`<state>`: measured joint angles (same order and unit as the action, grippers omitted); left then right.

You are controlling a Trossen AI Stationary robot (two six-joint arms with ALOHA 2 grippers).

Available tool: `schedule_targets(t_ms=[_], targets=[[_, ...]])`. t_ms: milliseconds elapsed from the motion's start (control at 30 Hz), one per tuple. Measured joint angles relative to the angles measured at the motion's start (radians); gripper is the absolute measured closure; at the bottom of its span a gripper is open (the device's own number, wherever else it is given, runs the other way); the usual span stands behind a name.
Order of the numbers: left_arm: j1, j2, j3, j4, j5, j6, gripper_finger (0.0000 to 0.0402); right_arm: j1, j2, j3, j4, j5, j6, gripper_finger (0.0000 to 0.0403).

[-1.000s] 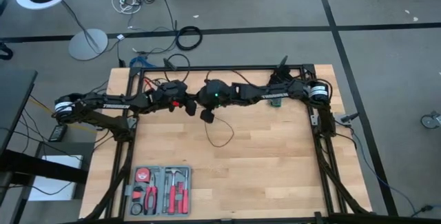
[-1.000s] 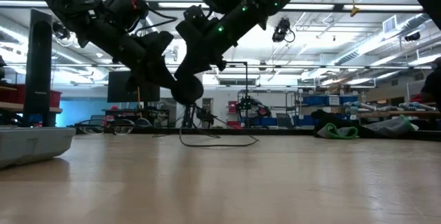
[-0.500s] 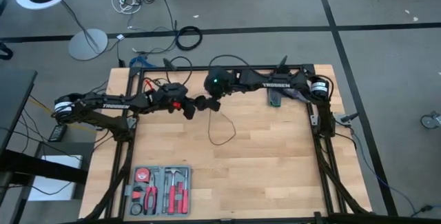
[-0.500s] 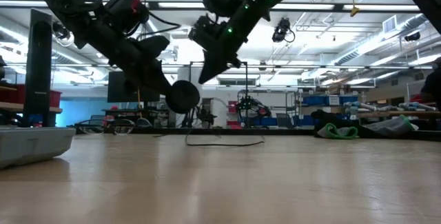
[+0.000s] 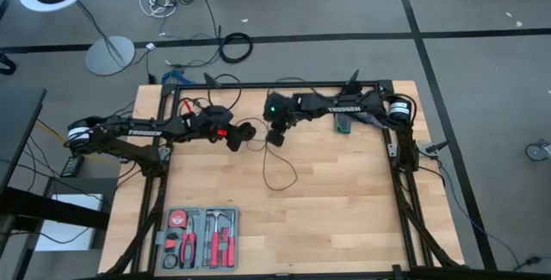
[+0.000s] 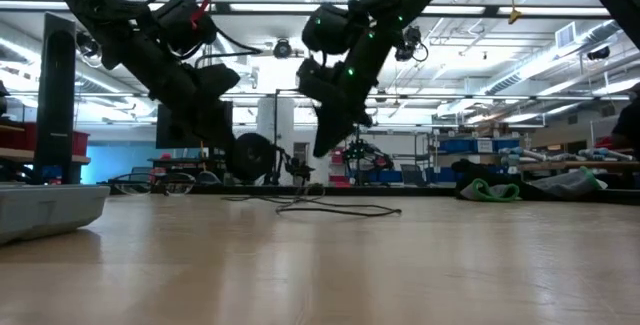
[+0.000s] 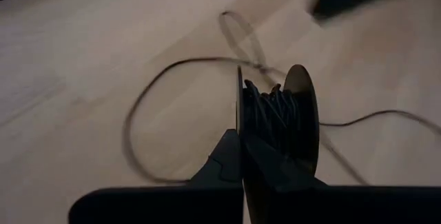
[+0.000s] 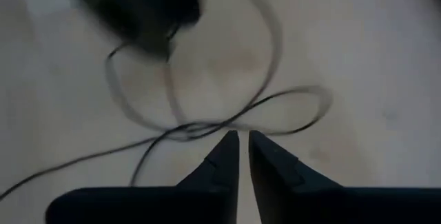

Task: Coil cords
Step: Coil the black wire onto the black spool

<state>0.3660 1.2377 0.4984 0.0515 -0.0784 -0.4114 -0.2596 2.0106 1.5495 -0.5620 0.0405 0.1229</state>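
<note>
High view: left hand (image 5: 237, 135) grasps the small round black disc-shaped puck (image 5: 242, 133) over the wooden surface (image 5: 344, 202); right hand (image 5: 275, 137) has drawn apart from it since earlier.
Low view: loose thin black cord (image 6: 335, 208) trails on the surface.
Left wrist view: cord windings sit on the puck; keep tension steady.
Right wrist view: right fingers nearly closed, empty; re-pinch the cord near the puck.

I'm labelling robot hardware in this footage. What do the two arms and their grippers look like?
Both arms are dark and jointed, with white lettering along a long link and a pale band near the base. The left arm has a red part by its wrist; the right arm shows a green light there. The left gripper and right gripper each have two dark tapering fingers.
</note>
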Motion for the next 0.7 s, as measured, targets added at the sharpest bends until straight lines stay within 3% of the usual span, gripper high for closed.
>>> schedule_targets(t_ms=[100, 267, 433, 567, 700], targets=[[0.000, 0.000, 0.000, -0.012, -0.035, 0.000, 0.0401, 0.020, 0.001, -0.063, 0.064, -0.052, 0.048, 0.0356], [0.000, 0.000, 0.000, -0.011, -0.067, 0.000, 0.0402, 0.078, 0.001, -0.178, 0.404, -0.123, 0.104, 0.0344], [0.000, 0.000, 0.000, -0.001, -0.067, 0.011, 0.0401, 0.153, 0.001, -0.290, 0.674, -0.033, -0.062, 0.0339], [0.000, 0.000, 0.000, 0.004, -0.067, 0.011, 0.0402, 0.185, 0.001, -0.338, 0.730, 0.055, -0.186, 0.0338], [0.000, 0.000, 0.000, 0.018, -0.043, 0.010, 0.0402, 0.188, 0.014, -0.358, 0.805, 0.064, -0.197, 0.0335]])
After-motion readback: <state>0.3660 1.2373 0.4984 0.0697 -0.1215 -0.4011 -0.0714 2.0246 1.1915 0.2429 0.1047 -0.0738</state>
